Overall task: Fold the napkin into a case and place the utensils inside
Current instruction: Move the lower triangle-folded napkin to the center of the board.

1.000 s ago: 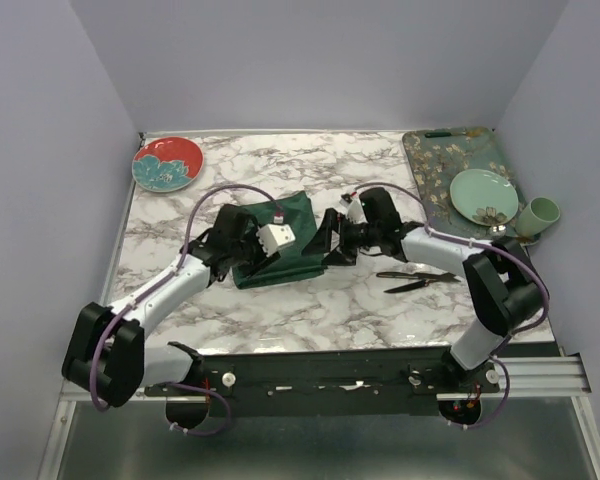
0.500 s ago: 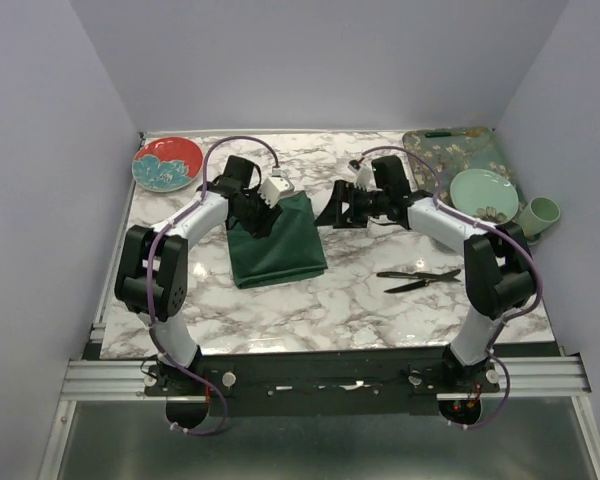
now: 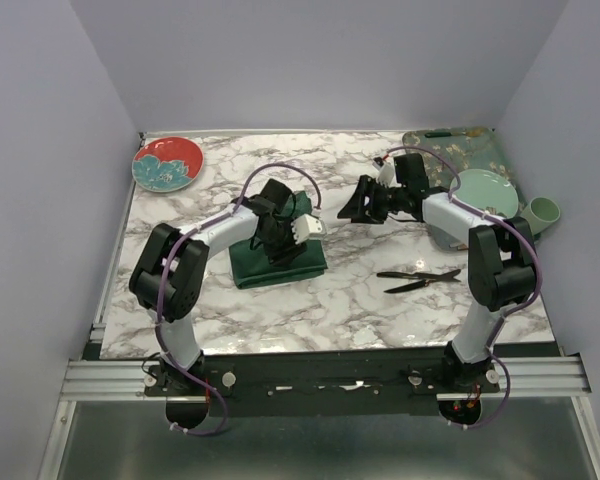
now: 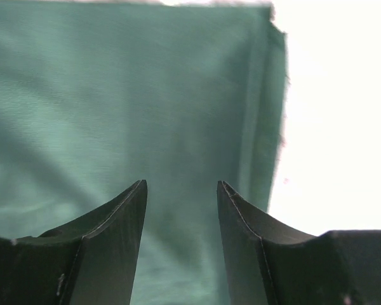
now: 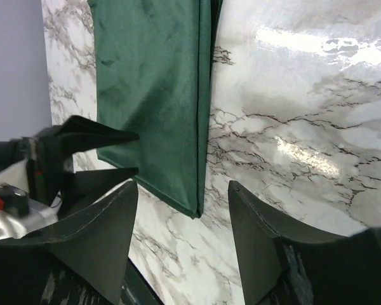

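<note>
The dark green napkin (image 3: 276, 268) lies folded into a narrow rectangle on the marble table, left of centre. My left gripper (image 3: 282, 243) hovers just over it, open and empty. In the left wrist view the cloth (image 4: 114, 95) fills the frame under my left gripper (image 4: 181, 185), and its right edge shows. My right gripper (image 3: 359, 207) is open and empty, off the cloth to its right. In the right wrist view the folded cloth (image 5: 153, 82) lies beyond my right gripper (image 5: 182, 189). The two black utensils (image 3: 417, 280) lie crossed on the table at the right.
A red floral plate (image 3: 167, 163) sits at the far left corner. A teal floral tray (image 3: 442, 152) at the far right holds a pale green plate (image 3: 483, 192). A green cup (image 3: 543, 212) stands at the right edge.
My left gripper has moved lower and slightly to the right over the napkin. My right gripper has drawn back to the right, away from the cloth. The napkin lies folded as before.
</note>
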### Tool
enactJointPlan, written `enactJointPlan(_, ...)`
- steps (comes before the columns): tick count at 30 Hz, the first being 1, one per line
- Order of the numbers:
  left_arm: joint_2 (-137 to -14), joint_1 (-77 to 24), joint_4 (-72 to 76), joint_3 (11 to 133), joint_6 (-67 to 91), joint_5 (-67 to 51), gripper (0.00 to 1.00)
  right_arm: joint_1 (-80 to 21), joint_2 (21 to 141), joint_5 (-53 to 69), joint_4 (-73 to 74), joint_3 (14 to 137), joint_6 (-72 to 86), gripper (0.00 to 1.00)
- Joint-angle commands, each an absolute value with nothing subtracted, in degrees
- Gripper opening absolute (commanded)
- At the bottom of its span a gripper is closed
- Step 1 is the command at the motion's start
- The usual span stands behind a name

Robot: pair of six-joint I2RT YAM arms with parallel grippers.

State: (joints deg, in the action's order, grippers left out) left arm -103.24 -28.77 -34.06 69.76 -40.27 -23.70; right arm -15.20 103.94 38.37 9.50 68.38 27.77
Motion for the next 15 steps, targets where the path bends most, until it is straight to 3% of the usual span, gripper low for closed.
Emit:
enactJointPlan(1, -103.10, -30.23, -41.65, 65.75, -48.77, -26.45, 0.56, -14.68, 103.71, 39.99, 11.16, 67.85, 25.93, 0.67)
enactJointPlan(15, -95.89, -32.87, -53.79, 55.46, -66.88, -28.21, 0.54, -15.03, 108.01, 44.73, 10.11, 69.17, 28.20, 0.67)
